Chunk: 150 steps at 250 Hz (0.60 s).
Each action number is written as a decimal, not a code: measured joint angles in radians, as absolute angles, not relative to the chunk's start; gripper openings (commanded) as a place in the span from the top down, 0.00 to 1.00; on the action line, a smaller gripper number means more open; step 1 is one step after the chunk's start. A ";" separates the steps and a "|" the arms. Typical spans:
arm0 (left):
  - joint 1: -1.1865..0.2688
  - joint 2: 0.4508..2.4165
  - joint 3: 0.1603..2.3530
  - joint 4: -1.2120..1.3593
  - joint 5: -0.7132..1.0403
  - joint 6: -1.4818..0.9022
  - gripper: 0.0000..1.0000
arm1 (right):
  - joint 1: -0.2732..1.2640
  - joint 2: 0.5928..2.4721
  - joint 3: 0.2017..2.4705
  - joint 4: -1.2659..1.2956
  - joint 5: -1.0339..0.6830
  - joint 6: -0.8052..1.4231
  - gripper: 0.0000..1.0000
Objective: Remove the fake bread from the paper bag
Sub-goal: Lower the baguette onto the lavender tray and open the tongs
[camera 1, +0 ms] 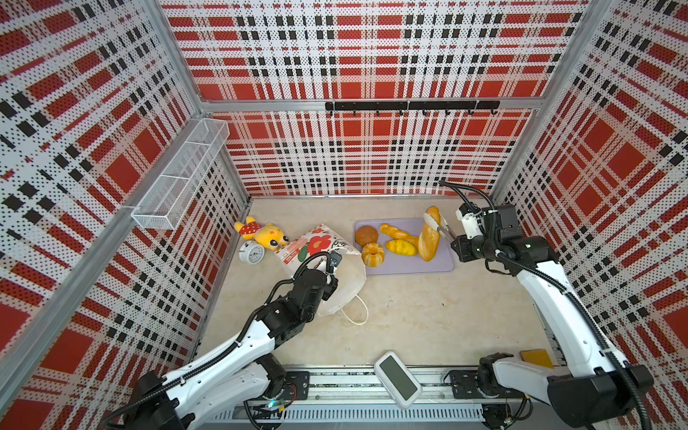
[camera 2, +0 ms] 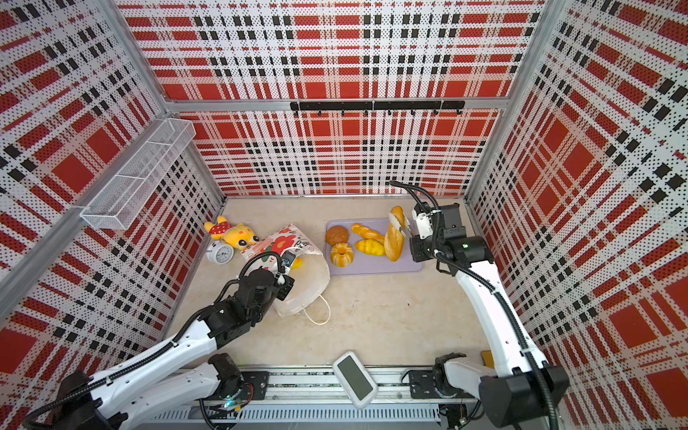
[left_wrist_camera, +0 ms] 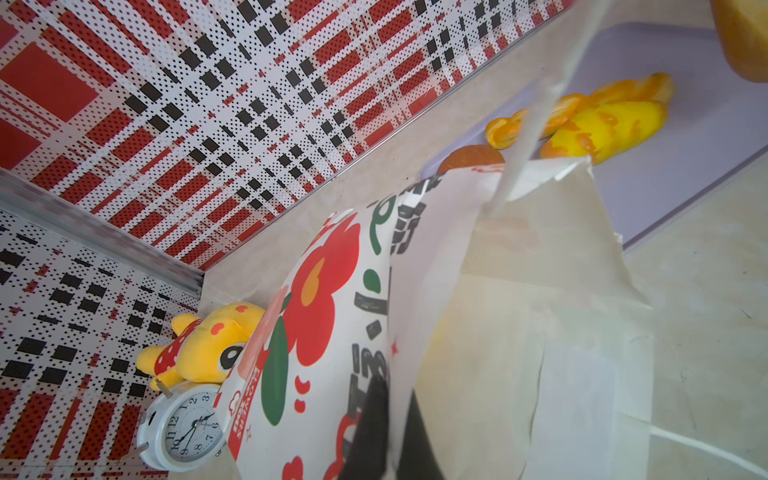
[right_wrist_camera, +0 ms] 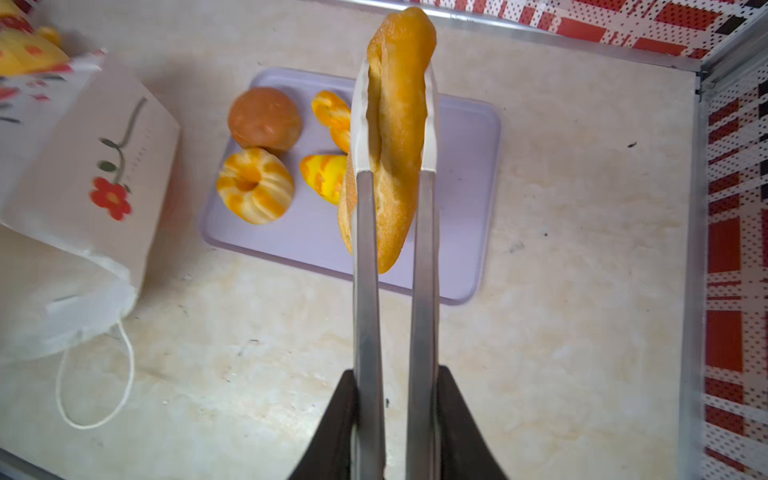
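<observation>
**Right gripper** (right_wrist_camera: 390, 399): pressed together on the two steel arms of one pair of tongs (right_wrist_camera: 365, 291). One baguette (right_wrist_camera: 399, 124) is pinched lengthwise between the pale tips of the tongs. The loaf is held tilted over the right part of one lavender tray (right_wrist_camera: 461, 187), with its upper end past the tray's far edge. Whether its lower end touches the tray cannot be told.

**On the tray:** four pieces of fake bread are laid left of the baguette. These are one round brown bun (right_wrist_camera: 264, 118), one ring cake (right_wrist_camera: 254, 185), one twisted stick (camera 1: 396, 232) and one yellow roll (camera 1: 401, 247). Five pieces are thus counted outside the bag.

**Left gripper** (left_wrist_camera: 392, 415): closed, with the rim of one white paper bag (camera 1: 346, 283) pinched between its black fingers. The bag is tipped over on the table (camera 1: 409, 316), just left of the tray, with its flowered broad side turned up. In a top view, one yellow-orange piece (camera 2: 296, 263) is seen at the bag's mouth; its kind cannot be told.

**Surroundings:** one yellow plush toy (camera 1: 262, 232) and one white alarm clock (camera 1: 252, 253) are placed left of the bag, near the far left corner. One wire basket (camera 1: 178, 178) is mounted on the left wall and one black hook rail (camera 1: 409, 105) on the back wall. One white device with a dark screen (camera 1: 397, 379) is seen at the front edge.
</observation>
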State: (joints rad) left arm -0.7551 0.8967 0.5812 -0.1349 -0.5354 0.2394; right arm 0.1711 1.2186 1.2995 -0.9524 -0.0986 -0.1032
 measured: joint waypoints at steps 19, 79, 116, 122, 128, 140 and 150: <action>-0.756 0.897 0.581 -0.135 -0.535 0.239 1.00 | 0.138 1.241 1.299 -0.954 -0.120 -0.170 1.00; -0.759 0.907 0.581 -0.135 -0.531 0.239 1.00 | 0.071 1.320 1.299 -0.928 -0.181 -0.292 1.00; -0.759 0.908 0.581 -0.135 -0.531 0.239 1.00 | 0.046 1.386 1.299 -0.918 -0.205 -0.325 1.00; -0.759 0.908 0.581 -0.135 -0.531 0.238 1.00 | 0.043 1.393 1.299 -0.912 -0.210 -0.326 1.00; -0.759 0.908 0.581 -0.135 -0.531 0.237 1.00 | 0.040 1.399 1.299 -0.904 -0.213 -0.327 1.00; -0.759 0.908 0.581 -0.135 -0.531 0.236 1.00 | 0.034 1.409 1.299 -0.892 -0.220 -0.327 1.00; -0.759 0.908 0.581 -0.135 -0.531 0.236 1.00 | 0.031 1.415 1.299 -0.885 -0.220 -0.327 1.00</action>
State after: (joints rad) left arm -0.7589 0.9077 0.5812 -0.1352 -0.5312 0.2359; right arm 0.0307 1.4155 1.2995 -0.8852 -0.2203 -0.3271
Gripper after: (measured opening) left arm 0.052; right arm 0.268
